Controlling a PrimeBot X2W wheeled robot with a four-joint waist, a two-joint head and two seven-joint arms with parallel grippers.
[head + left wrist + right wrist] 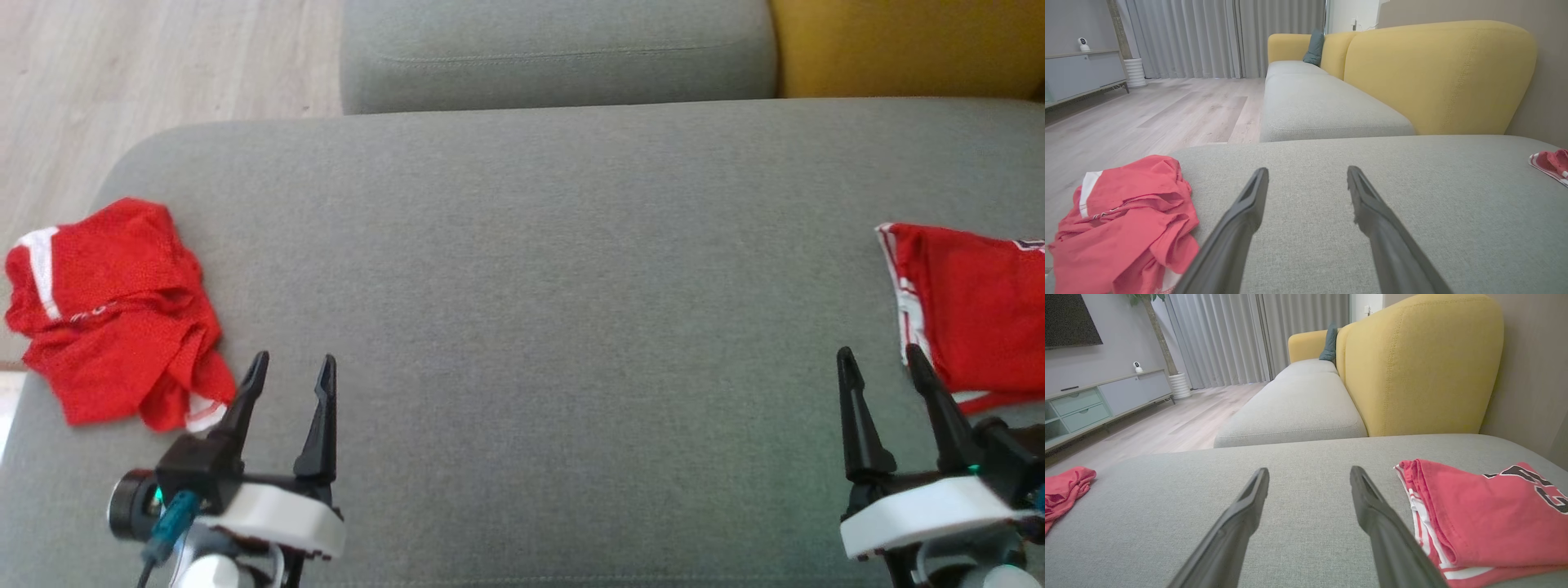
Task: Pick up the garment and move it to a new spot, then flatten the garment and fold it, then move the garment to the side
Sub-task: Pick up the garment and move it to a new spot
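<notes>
**Item 1: left pincer** (294, 359). Jaws wide with nothing between them. The fingers point away from me over the bare grey cushion (555, 269).

**Item 2: right pincer** (878, 351). Jaws also wide and empty. It sits well apart from the left one, across the cushion.

**Item 3: crumpled garment** (106, 310). Red mesh with white trim, bunched in a heap at the cushion's edge.
- It lies to the outer left of the left pincer and well apart from the right pincer.
- Its long axis runs roughly along the line of the left pincer's fingers, slanting in toward them at the near end.
- The near, white-hemmed corner lies just beside the left finger. I cannot tell whether finger and cloth touch.

**Item 4: folded garment** (971, 310). Red with a white-striped edge and dark lettering, lying flat just to the right of the right pincer. Its striped edge is beside that pincer's right finger. I take this piece as already dealt with and set aside.

**Assessment.** I judge the heap to be the piece to work, and the pickup not yet begun. The left arm is much the nearer. The cloth lies off to the left of the open jaws, not between them. So I would swing the left pincer leftward and down onto the bunched middle before closing.

**Risk.** The heap sits at the cushion's edge beside the floor (122, 82), and a careless nudge could push it off.
</notes>
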